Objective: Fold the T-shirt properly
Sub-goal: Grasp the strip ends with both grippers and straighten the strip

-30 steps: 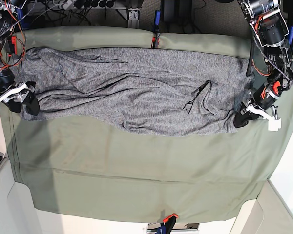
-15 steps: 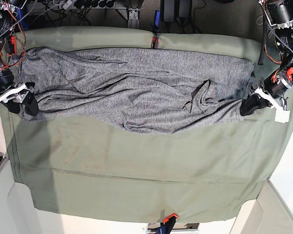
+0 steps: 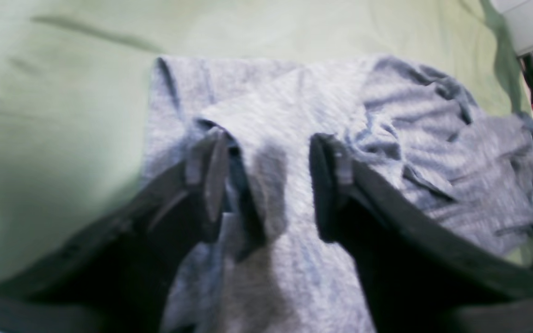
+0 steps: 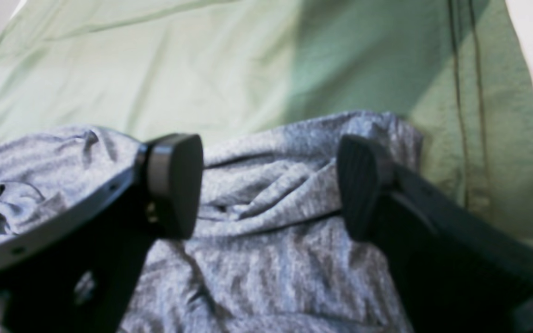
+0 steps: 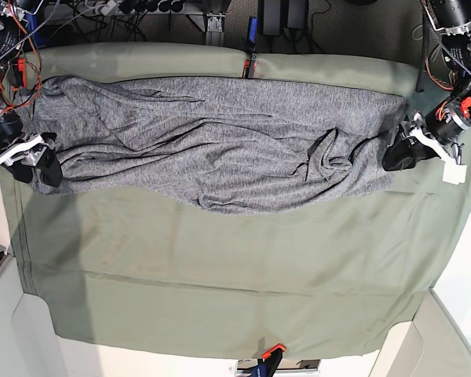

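Observation:
The heather-grey T-shirt (image 5: 220,149) lies stretched across the back half of the table, wrinkled, with a bunched fold near its right end. My left gripper (image 5: 392,157) sits at the shirt's right edge. In the left wrist view, the left gripper (image 3: 266,157) is open, and the T-shirt (image 3: 433,138) lies loose between and under its fingers. My right gripper (image 5: 45,166) rests at the shirt's left end. In the right wrist view, the right gripper (image 4: 266,185) stands wide open over the rumpled T-shirt (image 4: 266,259), gripping nothing.
An olive-green table cloth (image 5: 220,275) covers the table and hangs bare in front of the shirt. Orange-and-black clamps hold it at the back middle (image 5: 250,64) and the front edge (image 5: 271,353). Cables and arm bases crowd the back corners.
My left gripper moved toward the back along the right edge, dragging the shirt's right corner with it, then opened and let the cloth go. The right gripper stayed still and open.

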